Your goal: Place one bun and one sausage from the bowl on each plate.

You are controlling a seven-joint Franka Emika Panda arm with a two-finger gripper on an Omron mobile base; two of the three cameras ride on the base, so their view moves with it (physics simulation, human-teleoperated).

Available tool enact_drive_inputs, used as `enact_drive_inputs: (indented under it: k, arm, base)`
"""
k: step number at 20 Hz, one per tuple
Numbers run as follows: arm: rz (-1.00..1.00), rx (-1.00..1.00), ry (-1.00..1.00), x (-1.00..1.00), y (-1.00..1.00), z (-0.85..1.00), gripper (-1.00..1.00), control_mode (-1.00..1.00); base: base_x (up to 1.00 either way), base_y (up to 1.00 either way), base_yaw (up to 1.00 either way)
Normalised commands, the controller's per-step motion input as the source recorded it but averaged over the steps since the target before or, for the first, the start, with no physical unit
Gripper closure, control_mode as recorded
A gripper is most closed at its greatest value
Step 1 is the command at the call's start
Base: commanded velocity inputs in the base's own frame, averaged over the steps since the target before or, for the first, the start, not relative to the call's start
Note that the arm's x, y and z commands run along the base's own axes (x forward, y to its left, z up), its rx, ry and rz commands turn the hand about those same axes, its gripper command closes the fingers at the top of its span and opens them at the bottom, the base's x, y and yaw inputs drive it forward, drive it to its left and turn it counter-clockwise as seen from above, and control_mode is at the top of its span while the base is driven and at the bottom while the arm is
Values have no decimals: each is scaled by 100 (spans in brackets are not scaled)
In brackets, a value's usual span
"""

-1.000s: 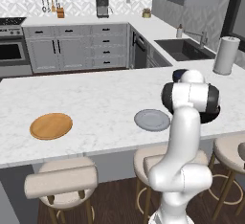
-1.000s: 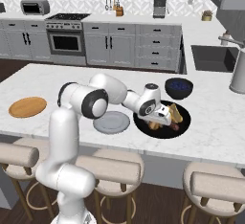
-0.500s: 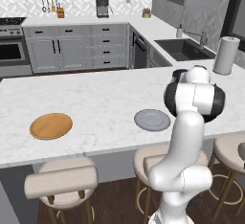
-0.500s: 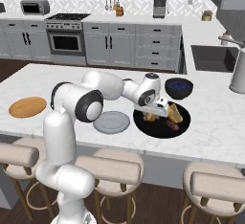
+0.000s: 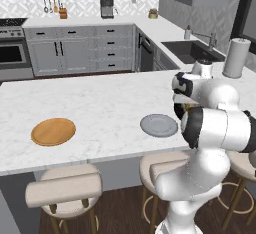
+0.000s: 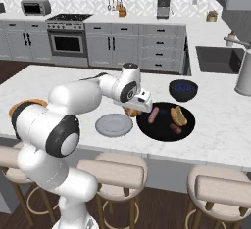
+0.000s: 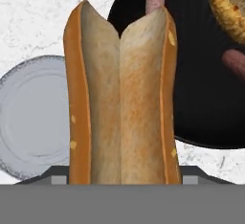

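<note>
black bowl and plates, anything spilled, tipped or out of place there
Nothing stands out. The black bowl sits flat with one bun and two sausages inside. The grey plate and wooden plate lie flat and bare. The pincer holds a second bun above the counter, nothing spilled.

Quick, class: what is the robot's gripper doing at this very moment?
Gripper: shut on a split bun, held above the counter beside the black bowl and the grey plate.
</note>
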Motion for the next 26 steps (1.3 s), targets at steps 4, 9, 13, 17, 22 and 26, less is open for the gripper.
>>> enact_drive_inputs:
  k: [4,9,13,17,22,26]
  arm:
    - [6,-1,4,-43,100,0,100,-100]
    - [3,0,2,-3,100,0,100,-100]
    - [0,0,0,44,80,-42,100,-100]
    - [0,0,0,53,45,-58,100,-100]
    - [-1,0,0,59,5,-49,100,-100]
    - [-7,0,0,22,-15,-30,-100,-100]
  base:
    - [0,0,0]
    - [0,0,0]
    - [0,0,0]
    - [0,0,0]
    - [0,0,0]
    - [0,0,0]
